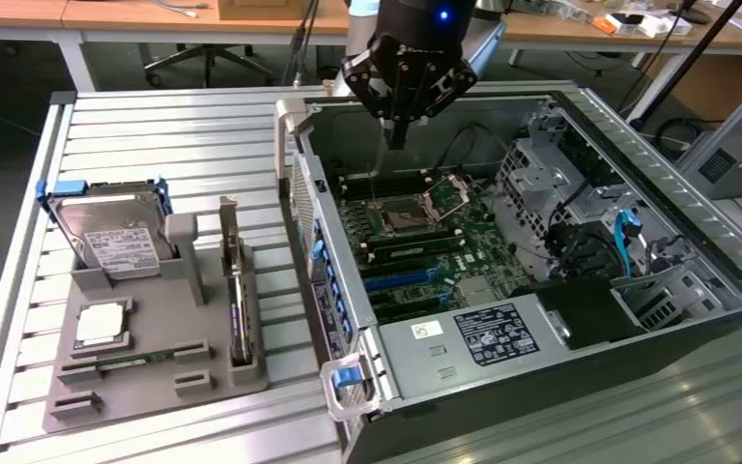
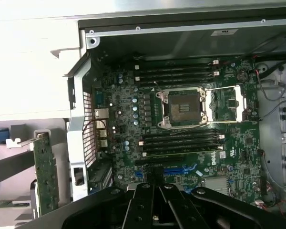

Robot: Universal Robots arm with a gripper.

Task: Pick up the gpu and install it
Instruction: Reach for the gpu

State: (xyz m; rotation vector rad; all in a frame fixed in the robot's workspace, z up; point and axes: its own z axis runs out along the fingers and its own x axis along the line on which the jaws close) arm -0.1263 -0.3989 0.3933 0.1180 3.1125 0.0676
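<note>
Closest to the wrist camera, the gripper (image 2: pixel 155 188) has its black fingers pressed together with nothing between them. It hangs above the open computer case (image 1: pixel 680 208), over the motherboard (image 2: pixel 133 124) and just short of the bare CPU socket (image 2: pixel 183 107). From the exterior view the gripper sits over the case's far end, its tip above the memory slots beside the socket. The gpu (image 1: pixel 233 290) is outside the case, just beside its perforated wall on the exterior view's left. It stands thin edge-on in a slot of a grey holder (image 1: pixel 152 391) on the slatted table (image 1: pixel 152 126), untouched and well apart from the gripper. In the same holder, farther from the case than the gpu, a silver hard drive (image 1: pixel 113 237) stands in a blue frame, and a slim green memory stick (image 1: pixel 127 361) lies low.
</note>
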